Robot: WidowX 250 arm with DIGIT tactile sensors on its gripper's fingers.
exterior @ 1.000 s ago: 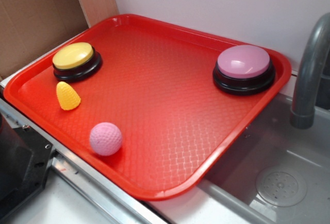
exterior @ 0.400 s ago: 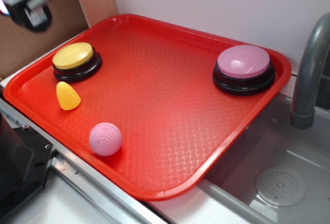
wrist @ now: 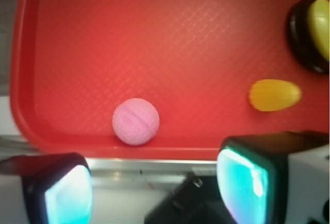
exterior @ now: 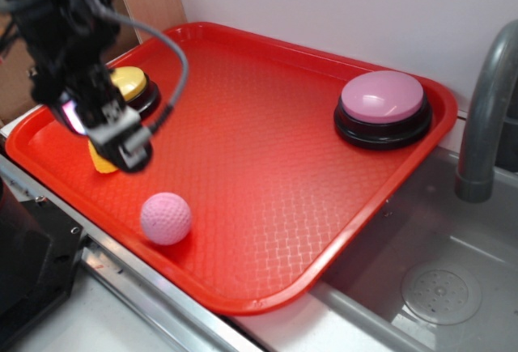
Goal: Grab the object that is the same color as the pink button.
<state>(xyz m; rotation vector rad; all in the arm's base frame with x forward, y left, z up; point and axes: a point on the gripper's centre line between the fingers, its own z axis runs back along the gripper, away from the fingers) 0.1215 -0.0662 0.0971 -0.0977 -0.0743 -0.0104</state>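
Pincer (wrist: 154,183) wide open, empty, above the pink ball (exterior: 166,218); it may roll if nudged.

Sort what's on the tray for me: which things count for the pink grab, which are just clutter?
Job:
pink ball
pink button, the colour reference
gripper, open

Clutter:
yellow button
yellow cone toy
grey faucet
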